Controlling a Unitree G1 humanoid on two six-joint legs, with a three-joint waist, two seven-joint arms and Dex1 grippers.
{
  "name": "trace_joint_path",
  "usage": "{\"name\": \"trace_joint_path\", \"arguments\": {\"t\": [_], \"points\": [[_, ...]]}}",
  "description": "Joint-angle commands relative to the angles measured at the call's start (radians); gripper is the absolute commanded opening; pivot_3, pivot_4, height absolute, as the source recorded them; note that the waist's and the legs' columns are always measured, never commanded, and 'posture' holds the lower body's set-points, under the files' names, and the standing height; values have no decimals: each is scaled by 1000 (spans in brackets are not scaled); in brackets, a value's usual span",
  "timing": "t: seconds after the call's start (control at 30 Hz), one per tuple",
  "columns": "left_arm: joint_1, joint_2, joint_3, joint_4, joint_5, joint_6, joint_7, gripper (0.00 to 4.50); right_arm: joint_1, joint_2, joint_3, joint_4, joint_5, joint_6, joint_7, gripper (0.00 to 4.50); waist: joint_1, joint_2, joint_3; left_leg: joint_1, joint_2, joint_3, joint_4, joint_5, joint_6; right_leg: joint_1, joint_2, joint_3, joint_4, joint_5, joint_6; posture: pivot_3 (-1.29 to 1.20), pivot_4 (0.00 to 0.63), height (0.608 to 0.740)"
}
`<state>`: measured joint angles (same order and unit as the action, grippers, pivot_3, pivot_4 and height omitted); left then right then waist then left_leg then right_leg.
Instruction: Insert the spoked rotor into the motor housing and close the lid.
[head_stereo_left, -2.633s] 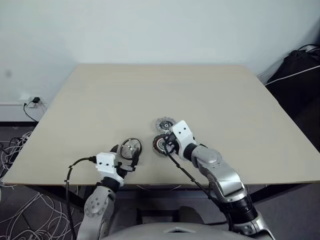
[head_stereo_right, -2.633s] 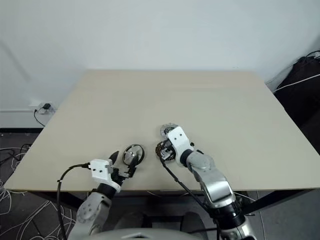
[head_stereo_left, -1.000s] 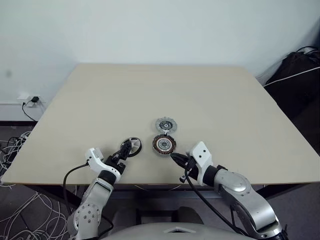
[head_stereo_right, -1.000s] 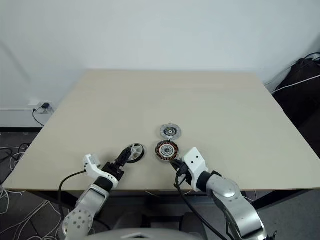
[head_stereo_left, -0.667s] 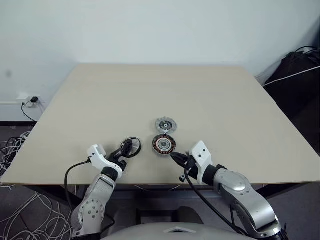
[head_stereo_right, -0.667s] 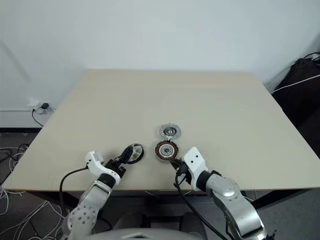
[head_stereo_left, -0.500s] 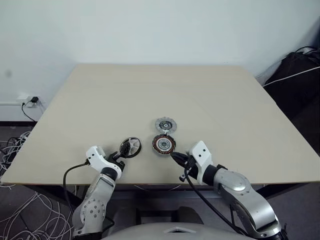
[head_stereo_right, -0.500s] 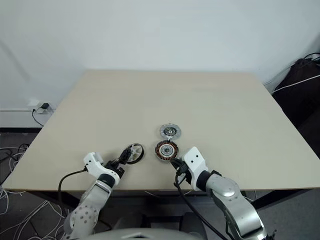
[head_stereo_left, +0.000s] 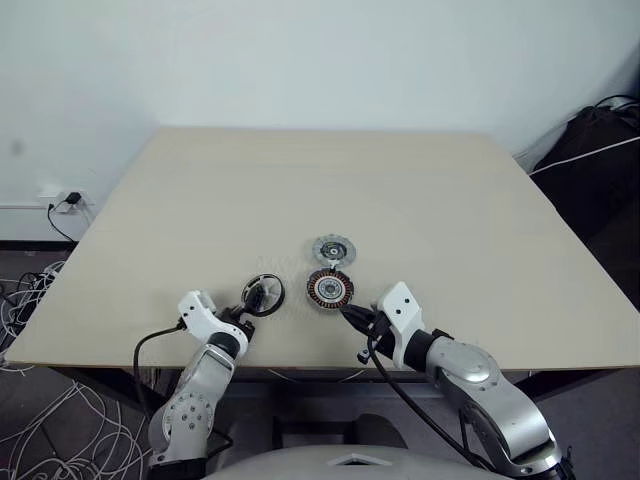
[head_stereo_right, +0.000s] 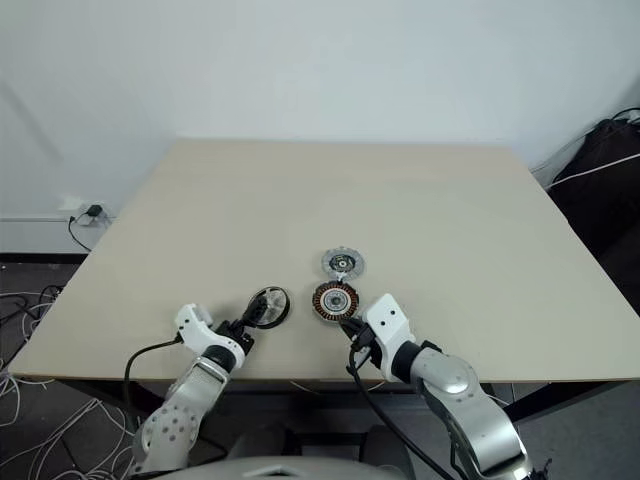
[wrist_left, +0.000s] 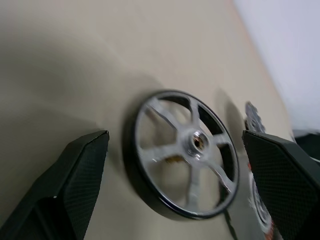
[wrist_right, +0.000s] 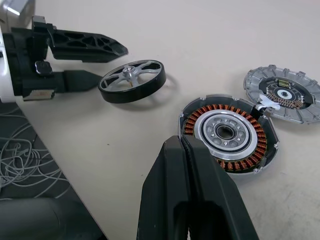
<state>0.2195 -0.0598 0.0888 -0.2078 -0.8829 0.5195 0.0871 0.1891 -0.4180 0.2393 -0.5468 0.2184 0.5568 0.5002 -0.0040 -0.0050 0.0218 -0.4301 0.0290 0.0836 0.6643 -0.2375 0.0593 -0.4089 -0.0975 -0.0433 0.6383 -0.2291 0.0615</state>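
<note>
The spoked rotor (wrist_right: 132, 81) lies tilted, hub up, on the counter (head_stereo_left: 300, 190), between the wide-open fingers of the left claw (wrist_right: 92, 64). The motor housing (wrist_right: 227, 133) and lid (wrist_right: 283, 94) lie beside it to the right, with the closed, empty right claw (head_stereo_left: 348, 315) just before the housing.

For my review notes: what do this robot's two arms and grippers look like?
Both arms have silver-grey metallic segments, a white wrist block and a loose black cable. The left gripper has two black fingers with cut-out webbing and finely textured pads. The right gripper is black too.
</note>
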Motion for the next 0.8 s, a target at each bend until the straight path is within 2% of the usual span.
{"name": "trace_joint_path", "arguments": {"t": [0.03,0.27,0.53,0.63,0.8], "points": [[-17,-73,-15,-22,-74,45,-11,4500,-17,4,0,-28,6,-3,-2,44,1,0,0,0,0,0,0,0,0,0,0,0,0,0,0,0,0,740],[-19,-88,-3,-35,-147,22,-27,4500,-16,4,4,-28,8,-2,-4,44,0,0,0,0,0,0,0,0,0,0,0,0,0,0,-1,0,0,740],[-42,-105,14,23,-180,10,31,4500,-18,3,5,-27,8,1,-5,44,0,0,0,0,0,0,0,0,0,0,0,0,0,0,-1,0,0,740],[-56,-111,11,51,-197,11,48,3904,-18,2,5,-29,7,2,-6,0,1,-1,0,0,0,0,1,0,0,0,0,0,1,0,-1,0,0,740],[-78,-109,11,94,-213,8,50,2232,-15,2,5,-34,5,7,-9,0,0,-1,0,0,0,0,1,0,0,0,1,0,0,1,-1,0,0,740]]}}
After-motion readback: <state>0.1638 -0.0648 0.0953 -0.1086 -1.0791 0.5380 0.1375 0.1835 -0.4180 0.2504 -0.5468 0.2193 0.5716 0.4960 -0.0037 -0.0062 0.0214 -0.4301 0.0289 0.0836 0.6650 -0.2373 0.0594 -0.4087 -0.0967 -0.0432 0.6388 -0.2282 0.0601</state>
